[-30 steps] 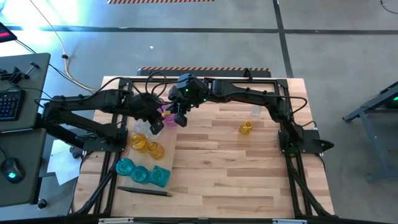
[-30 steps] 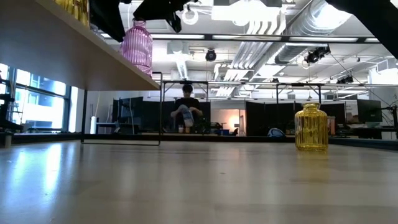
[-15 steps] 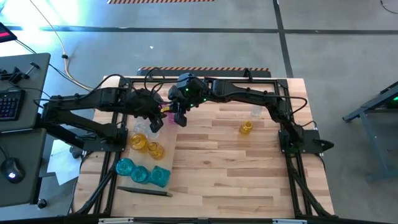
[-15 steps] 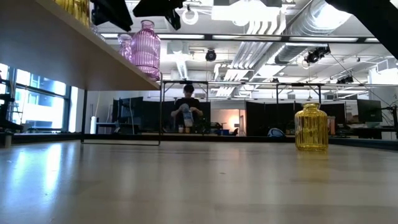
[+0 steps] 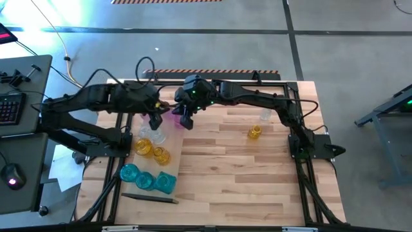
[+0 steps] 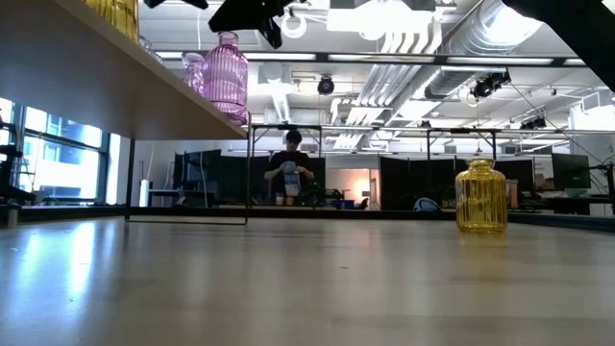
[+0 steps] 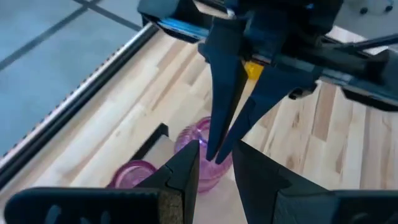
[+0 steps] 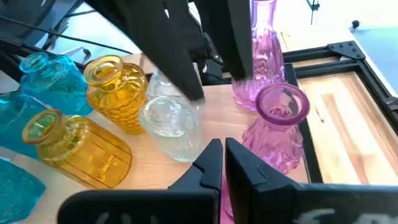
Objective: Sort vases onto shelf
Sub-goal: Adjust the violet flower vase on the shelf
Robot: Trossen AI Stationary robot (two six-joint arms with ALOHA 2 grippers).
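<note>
On the left side of the table (image 5: 257,187) lies the shelf (image 5: 168,151), a long pale board that already carries teal, amber, clear and pink vases. Two more vases stand well apart on the tabletop: an amber vase (image 5: 255,133) and, near it, a clear vase (image 5: 264,116). Both arms meet above the far end of the shelf. The left gripper (image 5: 155,122) hangs half open and holds nothing; the right gripper (image 5: 186,120) is closed and also empty. The pink vases (image 8: 277,124) look light, stiff, smooth and breakable, so the narrow neck seems the safest place to grasp. Both wrist views show their open mouths; the low view shows the ribbed body.
</note>
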